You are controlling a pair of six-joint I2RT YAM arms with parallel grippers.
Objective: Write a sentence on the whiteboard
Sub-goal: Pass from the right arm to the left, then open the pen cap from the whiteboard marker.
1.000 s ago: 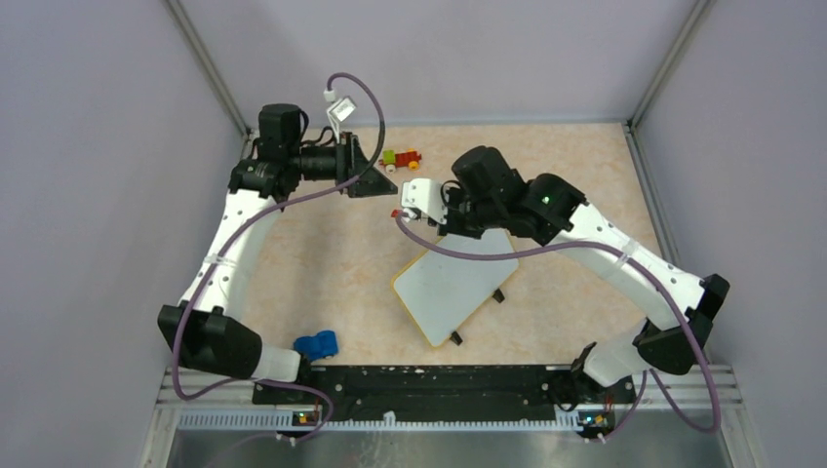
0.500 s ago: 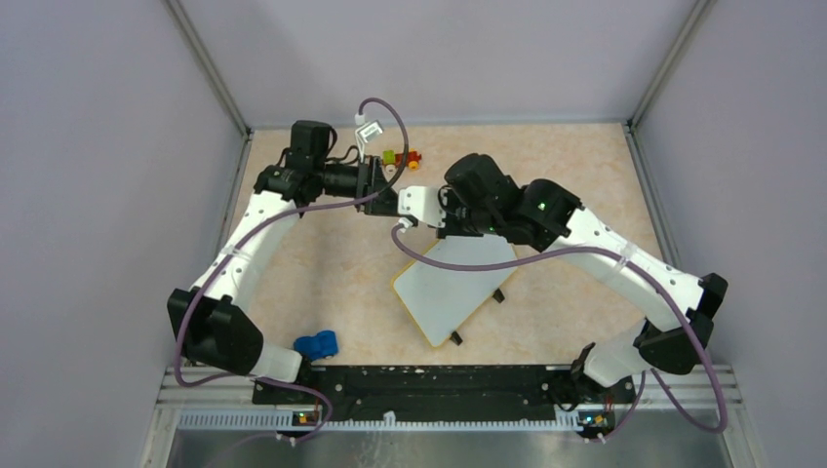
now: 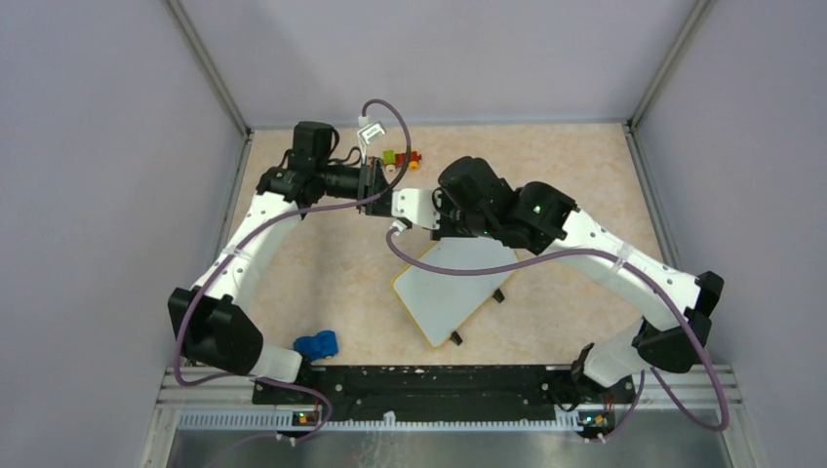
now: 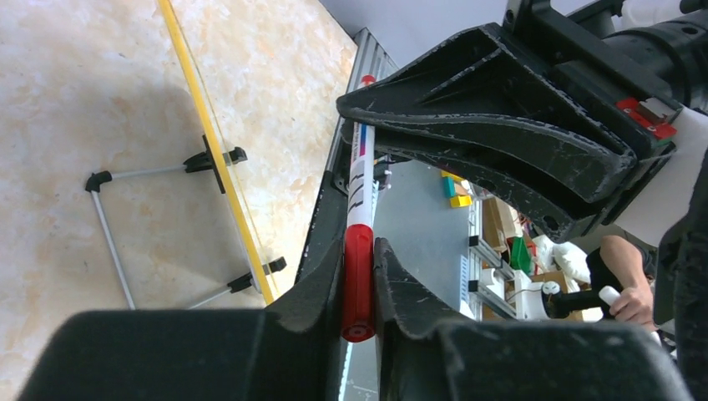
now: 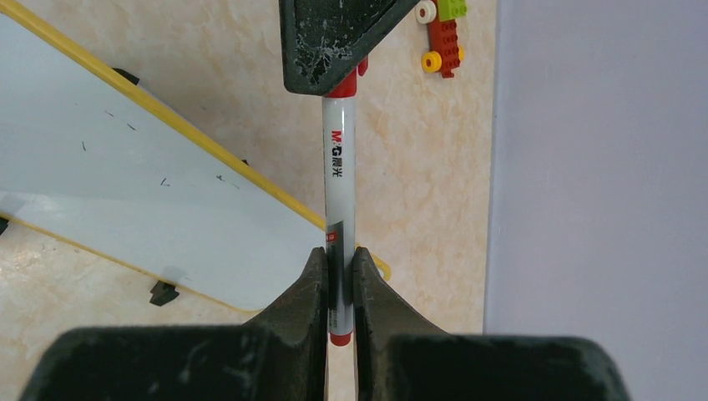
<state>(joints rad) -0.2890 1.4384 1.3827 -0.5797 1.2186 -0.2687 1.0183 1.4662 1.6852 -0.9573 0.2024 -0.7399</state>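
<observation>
Well left of the whiteboard [image 3: 449, 283], by its near corner, sits a blue toy [image 3: 316, 344], w/ bare table [image 3: 332, 273] between them. L gripper [image 4: 357, 251] hangs just past the board's far-left edge, fingers clamped on the red cap of the marker [image 5: 339, 167]. Marker runs straight across to R gripper [image 5: 338, 252], pinched tight on the barrel's other end. Board lies skewed to the table edges, yellow rim showing, faint specks on its face. Lego bit [image 3: 402, 157] lies further back. Right of the board there is open tabletop up to the wall.
</observation>
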